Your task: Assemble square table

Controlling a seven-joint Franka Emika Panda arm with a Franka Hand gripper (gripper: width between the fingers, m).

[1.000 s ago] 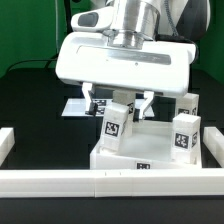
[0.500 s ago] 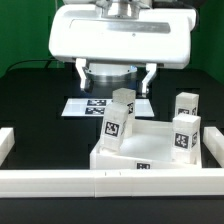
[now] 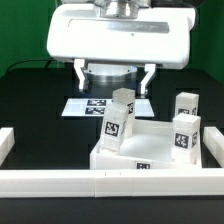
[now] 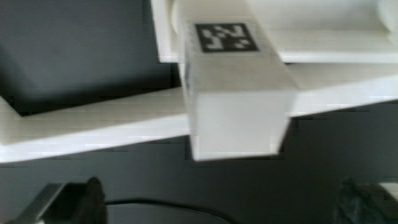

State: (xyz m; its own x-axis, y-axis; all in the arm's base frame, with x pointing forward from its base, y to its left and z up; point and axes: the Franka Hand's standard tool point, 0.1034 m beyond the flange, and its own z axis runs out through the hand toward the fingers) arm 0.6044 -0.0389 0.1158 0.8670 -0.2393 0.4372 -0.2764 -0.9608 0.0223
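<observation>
Black matte tabletop, green backdrop, white border rails [image 3: 50,181] fencing the front and sides.

Exterior view: gripper [image 3: 112,80] hangs at 12 o'clock above the work, fingers spread wide, nothing between them, well clear of every part. Square tabletop panel [image 3: 150,150] lies at 5 o'clock, pushed into the rail corner, likely so the rails brace it against sliding during leg insertion. It is hard white plastic with a raised rim. Four leg posts stand on it: one leaning at the near-left corner [image 3: 115,123], one upright just behind it, two upright toward the exterior view's right [image 3: 187,104] [image 3: 182,135]. Each is a boxy white block with a black-and-white tag on its face. The tilt suggests the left post isn't seated in its socket yet; a judgement, the socket itself is hidden. Marker board [image 3: 88,104] lies flat near the view's centre, behind the panel.

Wrist view: the tagged leg post [image 4: 237,100] fills centre frame, smooth white faces, square edges, with the panel rim [image 4: 89,125] running behind it. Dark fingertips [image 4: 63,203] sit at the 6 o'clock edge, far apart, touching nothing.
</observation>
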